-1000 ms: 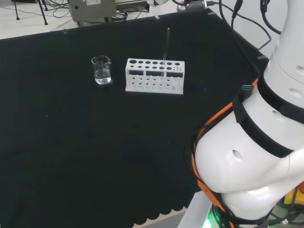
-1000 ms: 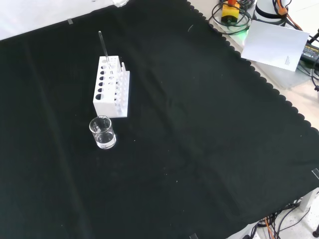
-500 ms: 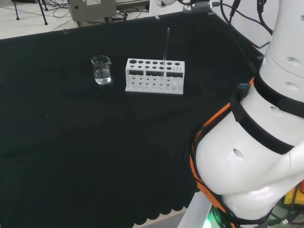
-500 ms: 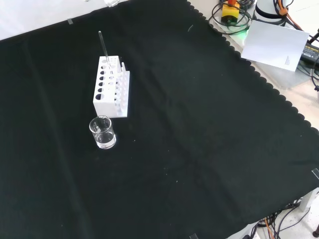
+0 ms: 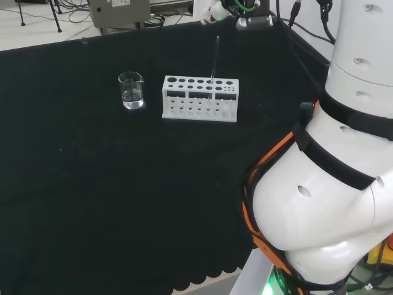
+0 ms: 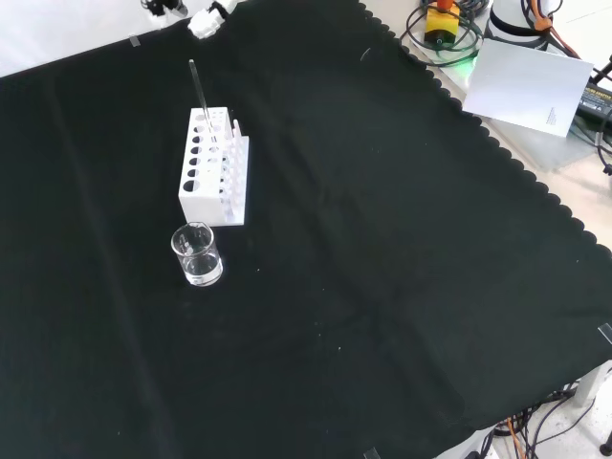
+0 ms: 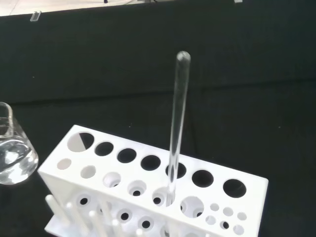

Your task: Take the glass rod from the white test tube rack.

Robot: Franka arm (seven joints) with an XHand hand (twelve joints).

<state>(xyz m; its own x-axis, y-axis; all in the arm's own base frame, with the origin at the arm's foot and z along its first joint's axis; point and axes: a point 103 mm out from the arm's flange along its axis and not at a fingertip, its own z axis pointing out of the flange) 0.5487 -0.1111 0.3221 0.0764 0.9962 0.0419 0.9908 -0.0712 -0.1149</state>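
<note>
The step in hand looks like the approach: the glass rod (image 5: 214, 67) stands untouched in the white test tube rack (image 5: 200, 98), nothing yet lifted. In the head view the rack sits on the far half of the table (image 5: 123, 184), a little right of centre, and the rod rises nearly upright, leaning slightly, from a hole towards the rack's right end; a small glass beaker (image 5: 131, 90) with some clear liquid stands just beside the rack's left end, apart from it. In the front view the same rack (image 6: 212, 164) lies at the far left, the rod (image 6: 200, 100) sticking up from its far end and the beaker (image 6: 197, 254) just nearer than it. The robot hand (image 6: 206, 18) shows as a few white fingertips at the far edge of that view, beyond the rack and well apart from the rod; it holds and touches nothing I can see, but whether its fingers are spread or curled I cannot tell from so little. The wrist view looks down on the rod (image 7: 177, 123), its rounded tip free and clear above the holes of the rack (image 7: 148, 182). My judgement is that the next move calls for bringing the fingers down to the rod's upper part, pinching it there, then drawing it up along its own line so it neither binds in the hole nor tips the rack.
</note>
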